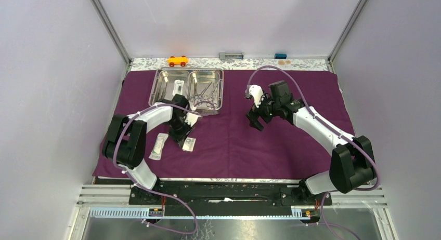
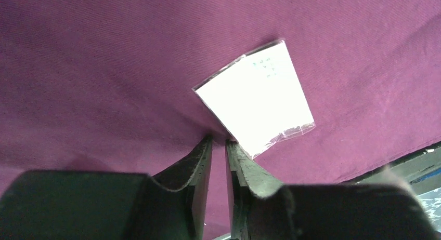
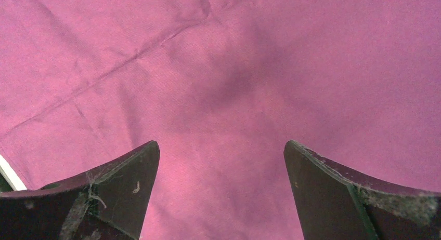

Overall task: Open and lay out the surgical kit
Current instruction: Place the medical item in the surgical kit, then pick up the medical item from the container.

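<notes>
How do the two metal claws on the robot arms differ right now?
The left gripper has its fingers nearly together, beside a small white sealed packet on the purple cloth; the right gripper is spread wide with only bare cloth beneath. The left sits near the shiny steel tray; the right is farther off. Both point down.

The left arm bends inward from its base, its wrist tipped downward, and the left end effector has its fingers drawn nearly together with only a thin slit between them. The right arm reaches forward and inward; the right end effector points down, its fingers spread wide.
</notes>
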Available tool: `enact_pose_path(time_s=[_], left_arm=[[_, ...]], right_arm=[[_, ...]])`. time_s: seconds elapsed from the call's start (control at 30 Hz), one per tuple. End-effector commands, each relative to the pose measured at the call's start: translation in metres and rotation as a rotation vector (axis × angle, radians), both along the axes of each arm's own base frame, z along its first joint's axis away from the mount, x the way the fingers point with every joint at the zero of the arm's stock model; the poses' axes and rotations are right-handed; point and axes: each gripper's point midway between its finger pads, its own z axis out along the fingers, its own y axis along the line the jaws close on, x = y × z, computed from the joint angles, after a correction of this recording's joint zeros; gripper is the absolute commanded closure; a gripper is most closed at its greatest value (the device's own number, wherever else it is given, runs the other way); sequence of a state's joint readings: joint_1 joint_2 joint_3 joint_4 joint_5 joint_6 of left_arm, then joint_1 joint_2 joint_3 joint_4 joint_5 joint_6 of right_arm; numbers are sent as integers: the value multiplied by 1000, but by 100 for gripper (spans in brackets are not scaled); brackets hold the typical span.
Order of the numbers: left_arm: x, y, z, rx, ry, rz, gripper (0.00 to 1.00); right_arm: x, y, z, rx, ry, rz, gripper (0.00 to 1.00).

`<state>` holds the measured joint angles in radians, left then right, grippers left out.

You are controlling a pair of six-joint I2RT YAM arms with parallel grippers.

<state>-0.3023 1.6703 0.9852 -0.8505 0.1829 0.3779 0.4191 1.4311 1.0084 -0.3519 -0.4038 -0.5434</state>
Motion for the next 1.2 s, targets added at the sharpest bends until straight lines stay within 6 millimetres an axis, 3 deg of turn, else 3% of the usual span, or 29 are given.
enact_pose_path(time_s=[0.0, 0.27, 0.47, 0.53, 0.77, 0.87, 1.03, 1.17], left_arm=[[-11, 0, 8, 12, -6, -55, 79], [-15, 3, 11, 36, -18, -76, 79], [17, 8, 38, 60, -147, -51, 78], [37, 10, 51, 53, -205, -18, 77], [149, 31, 115, -20, -479, 211, 70], [196, 39, 127, -56, -557, 312, 66], [261, 40, 129, -93, -615, 394, 58], [299, 37, 109, -94, -607, 433, 51]], right_arm=[[3, 1, 12, 6, -63, 8, 3], [4, -1, 10, -3, -65, -2, 3], [8, -4, 9, -16, -69, -25, 2], [11, -6, 10, -22, -73, -40, 2], [21, -11, 9, -46, -92, -96, 2], [23, -13, 8, -52, -94, -112, 2], [24, -16, 10, -57, -102, -132, 1], [25, -18, 8, -68, -102, -138, 1]])
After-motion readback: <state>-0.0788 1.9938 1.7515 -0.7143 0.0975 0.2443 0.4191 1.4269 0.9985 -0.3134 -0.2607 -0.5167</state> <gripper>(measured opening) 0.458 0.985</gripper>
